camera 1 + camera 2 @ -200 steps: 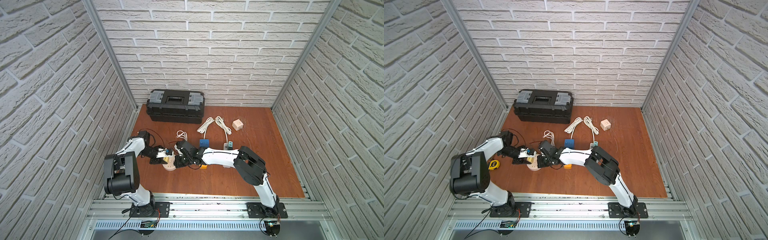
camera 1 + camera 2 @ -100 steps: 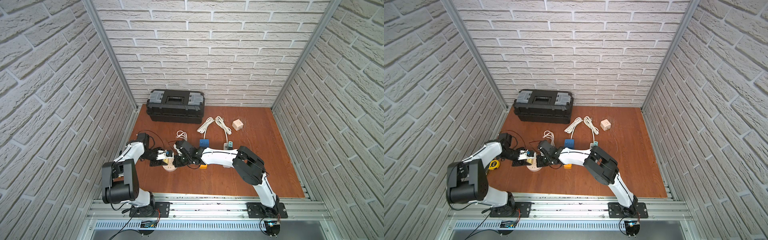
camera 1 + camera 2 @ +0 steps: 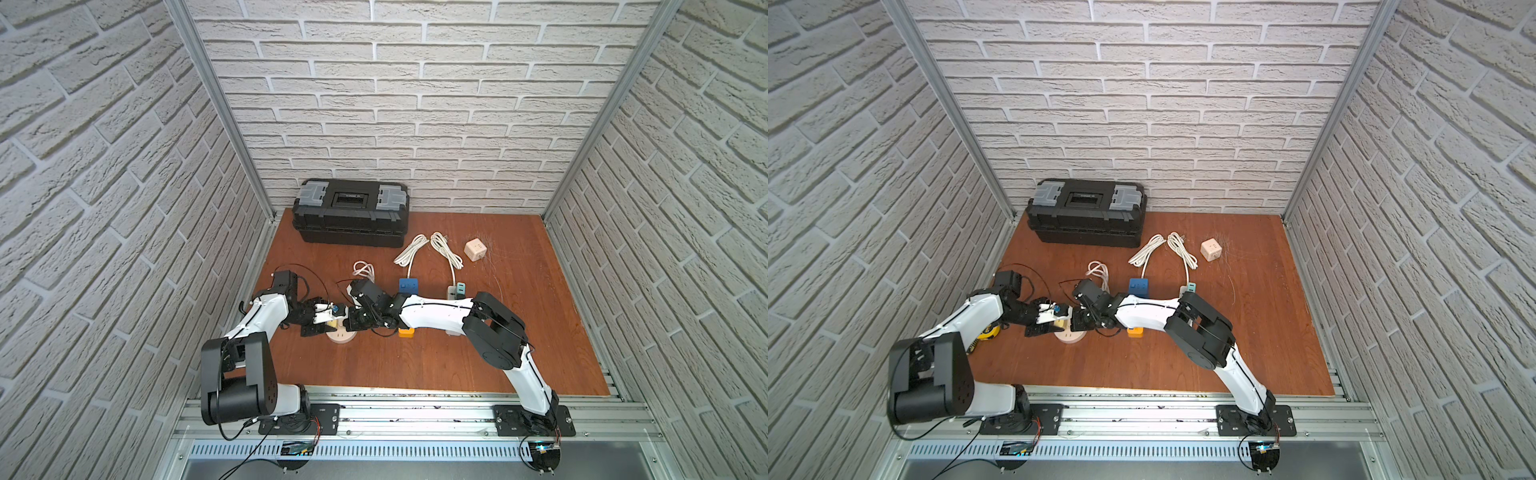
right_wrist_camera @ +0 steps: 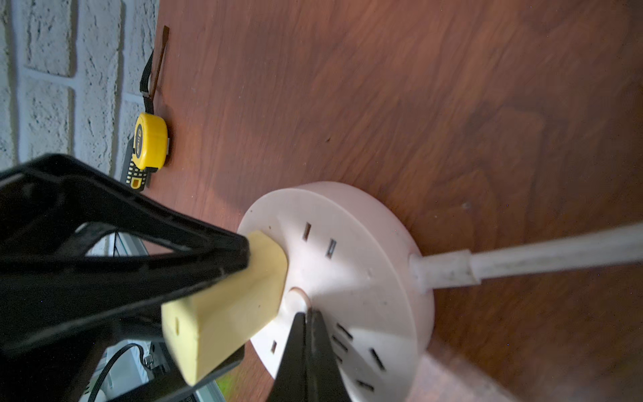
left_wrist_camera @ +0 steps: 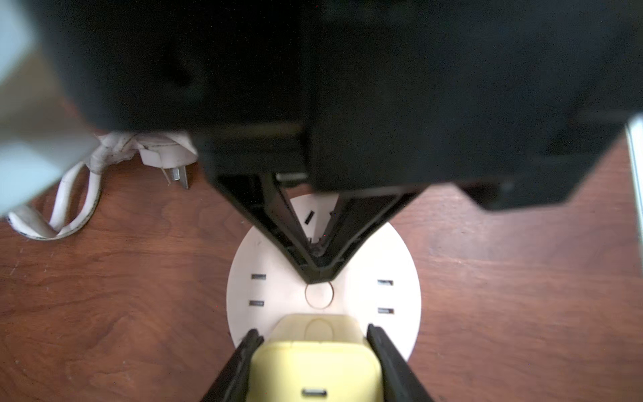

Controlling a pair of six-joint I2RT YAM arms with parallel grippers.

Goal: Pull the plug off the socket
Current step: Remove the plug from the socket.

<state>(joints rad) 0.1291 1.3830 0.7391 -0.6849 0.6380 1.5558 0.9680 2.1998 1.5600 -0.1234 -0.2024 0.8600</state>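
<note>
Two grippers meet at the socket, a round white disc lying on the wooden board. The left gripper is clamped on the yellow plug, gripping it from both sides. The plug leans with its end against the socket's top near the centre. Whether its pins sit in the slots cannot be told. The right gripper has its jaws together, with the tips pressed on the socket's top near its centre. A white cable leaves the socket's side.
</note>
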